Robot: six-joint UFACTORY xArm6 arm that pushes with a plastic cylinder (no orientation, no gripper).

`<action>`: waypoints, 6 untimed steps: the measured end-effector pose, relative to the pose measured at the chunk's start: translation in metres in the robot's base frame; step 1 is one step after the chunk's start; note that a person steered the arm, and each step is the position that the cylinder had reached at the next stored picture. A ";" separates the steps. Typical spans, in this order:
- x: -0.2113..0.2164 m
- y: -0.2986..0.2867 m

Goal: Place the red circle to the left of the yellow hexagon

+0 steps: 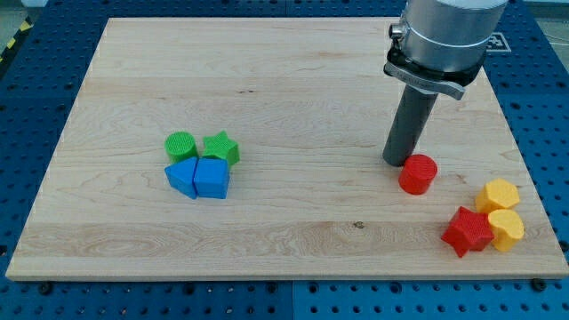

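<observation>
The red circle (418, 173) lies on the wooden board at the view's right. My tip (399, 163) stands just to its upper left, touching or almost touching it. The yellow hexagon (497, 195) sits further right and a little lower, near the board's right edge. A second yellow block (506, 229) lies just below the hexagon. A red star (468, 230) lies to the left of that second yellow block, below and to the right of the red circle.
A green circle (181, 145) and a green star (221, 148) sit left of centre, with two blue blocks (197, 179) touching just below them. The wooden board (284, 80) rests on a blue perforated table.
</observation>
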State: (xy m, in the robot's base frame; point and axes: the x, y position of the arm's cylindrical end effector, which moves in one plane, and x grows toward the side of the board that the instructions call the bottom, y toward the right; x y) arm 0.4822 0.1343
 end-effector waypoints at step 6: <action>0.018 0.005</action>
State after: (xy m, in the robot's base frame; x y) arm 0.4997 0.1392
